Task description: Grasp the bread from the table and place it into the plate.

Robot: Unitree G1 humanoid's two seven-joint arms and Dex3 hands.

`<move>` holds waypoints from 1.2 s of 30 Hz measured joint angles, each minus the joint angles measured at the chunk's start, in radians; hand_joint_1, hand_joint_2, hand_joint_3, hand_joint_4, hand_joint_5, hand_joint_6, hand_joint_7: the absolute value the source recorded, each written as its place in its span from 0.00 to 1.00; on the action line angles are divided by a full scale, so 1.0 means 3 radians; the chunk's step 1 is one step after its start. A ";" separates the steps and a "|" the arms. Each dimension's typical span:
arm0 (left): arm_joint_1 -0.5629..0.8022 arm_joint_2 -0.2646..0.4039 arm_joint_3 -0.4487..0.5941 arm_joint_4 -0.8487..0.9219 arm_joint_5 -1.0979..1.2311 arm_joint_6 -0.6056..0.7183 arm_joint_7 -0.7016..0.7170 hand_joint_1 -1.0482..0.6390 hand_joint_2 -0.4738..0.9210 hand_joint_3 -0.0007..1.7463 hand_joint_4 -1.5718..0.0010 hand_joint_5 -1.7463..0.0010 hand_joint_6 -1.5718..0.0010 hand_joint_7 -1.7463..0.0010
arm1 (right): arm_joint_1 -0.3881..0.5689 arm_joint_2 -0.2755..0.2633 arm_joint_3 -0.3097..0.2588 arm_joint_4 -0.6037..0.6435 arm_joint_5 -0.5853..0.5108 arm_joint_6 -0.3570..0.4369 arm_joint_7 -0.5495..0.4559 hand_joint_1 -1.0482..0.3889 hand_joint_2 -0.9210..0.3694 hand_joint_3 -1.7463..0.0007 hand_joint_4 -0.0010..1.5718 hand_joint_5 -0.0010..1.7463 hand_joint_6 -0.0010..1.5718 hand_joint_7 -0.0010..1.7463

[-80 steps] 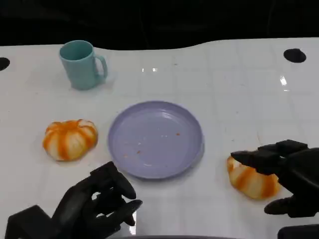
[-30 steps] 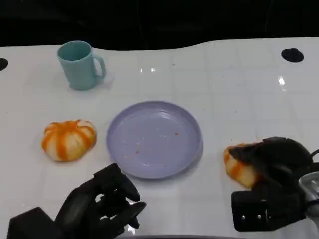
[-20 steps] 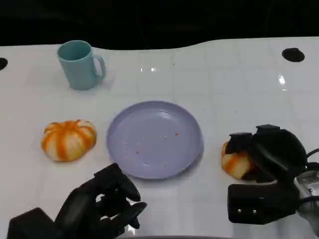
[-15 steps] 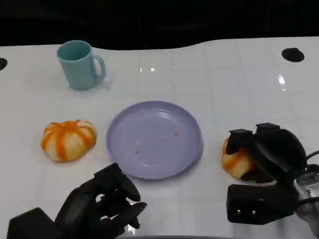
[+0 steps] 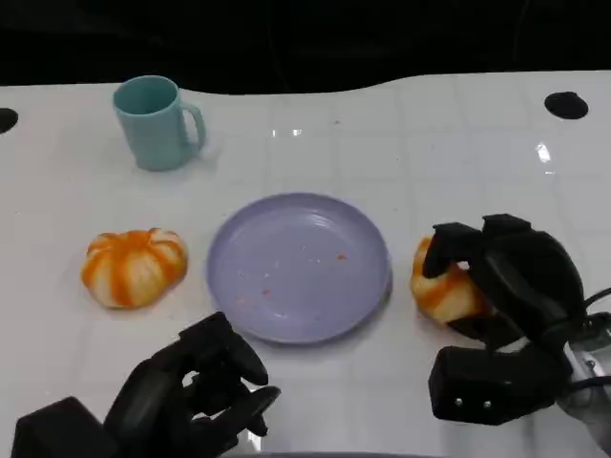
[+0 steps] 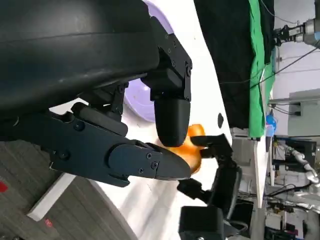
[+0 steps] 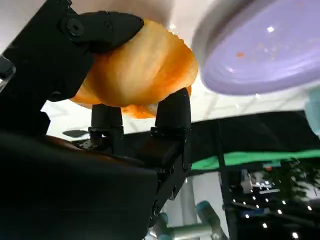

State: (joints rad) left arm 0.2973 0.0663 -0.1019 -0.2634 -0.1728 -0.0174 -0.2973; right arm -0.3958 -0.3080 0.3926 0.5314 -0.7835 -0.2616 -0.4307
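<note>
1. The right hand [image 5: 496,277] grips an orange-striped bread roll [image 5: 441,289], its fingers [image 7: 172,111] wrapped around it.
2. That roll sits just beside the right rim of the purple plate [image 5: 298,266], outside it.
3. The left hand [image 5: 196,389] hovers near the plate's front edge, fingers curled inward, holding nothing.
4. A second roll [image 5: 134,265] lies left of the plate; a teal mug [image 5: 156,122] stands behind it.

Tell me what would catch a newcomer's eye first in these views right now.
First, the right hand gripping an orange-and-white bread just right of the purple plate at the table's centre. Next, a second bread lying left of the plate, with a teal mug behind it. The left hand sits at the near edge with its fingers curled.
</note>
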 measured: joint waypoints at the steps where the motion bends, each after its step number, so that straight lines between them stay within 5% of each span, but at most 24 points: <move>1: 0.0000 0.0000 0.0000 0.0000 0.0005 0.0000 0.0000 0.28 1.00 0.12 0.61 0.00 0.69 0.07 | -0.0003 0.0001 -0.0005 -0.0025 0.0013 -0.0016 0.0001 0.63 0.39 0.39 0.60 1.00 0.51 0.86; 4: 0.0001 0.0000 -0.0001 0.0000 0.0008 0.0001 0.0000 0.28 1.00 0.12 0.62 0.00 0.69 0.07 | -0.0016 0.0026 -0.0018 -0.0136 0.0081 -0.0037 0.0039 0.65 0.42 0.36 0.62 1.00 0.53 0.84; 8: 0.0002 -0.0001 -0.0004 0.0000 0.0006 0.0002 0.0000 0.28 1.00 0.12 0.62 0.00 0.70 0.06 | -0.0097 0.0112 -0.0033 -0.0171 0.0203 -0.0108 0.0119 0.63 0.46 0.29 0.63 1.00 0.49 0.96; 19: 0.0006 0.0001 -0.0006 -0.0001 0.0005 0.0009 0.0000 0.28 1.00 0.12 0.62 0.00 0.70 0.05 | -0.0398 0.0439 -0.0030 -0.0193 0.0374 -0.0087 0.0425 0.63 0.48 0.23 0.63 1.00 0.48 0.98; 36: 0.0007 -0.0002 -0.0013 -0.0001 0.0006 0.0030 0.0000 0.28 1.00 0.11 0.61 0.00 0.70 0.05 | -0.1027 0.0919 0.0171 0.0805 0.0369 -0.0126 0.0390 0.62 0.46 0.27 0.62 1.00 0.45 0.99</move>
State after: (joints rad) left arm 0.2993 0.0657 -0.1059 -0.2636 -0.1710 -0.0085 -0.2973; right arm -0.7040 -0.0322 0.4438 0.7728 -0.6727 -0.2995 -0.3136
